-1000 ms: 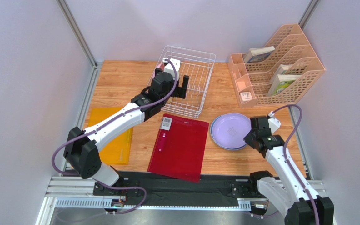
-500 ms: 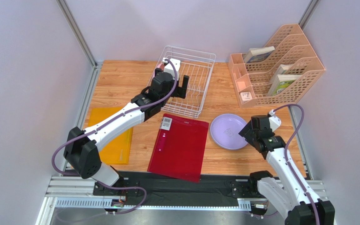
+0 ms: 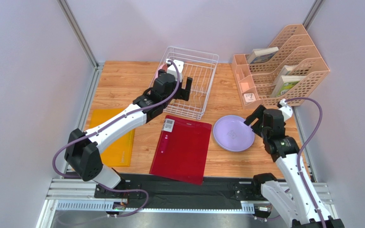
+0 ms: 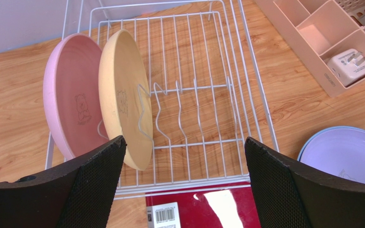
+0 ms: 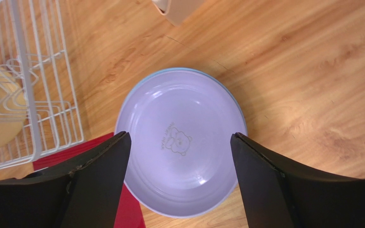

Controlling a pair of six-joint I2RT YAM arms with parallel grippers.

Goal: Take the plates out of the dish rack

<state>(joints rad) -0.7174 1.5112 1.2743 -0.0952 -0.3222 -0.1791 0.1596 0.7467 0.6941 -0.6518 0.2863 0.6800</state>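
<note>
Hovering above the dish rack (image 4: 203, 87), jaws apart, the left gripper (image 4: 184, 142) may topple the pink plate (image 4: 70, 109) while lifting the adjacent tan plate (image 4: 122, 95); right gripper (image 5: 179, 137) likewise spread.

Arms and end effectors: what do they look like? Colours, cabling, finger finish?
The left arm and right arm have white links and black joint housings, with a mauve cable looping outside each. The left end effector and right end effector carry broad black fingers; the left pair's inner faces show a fine mesh texture.
</note>
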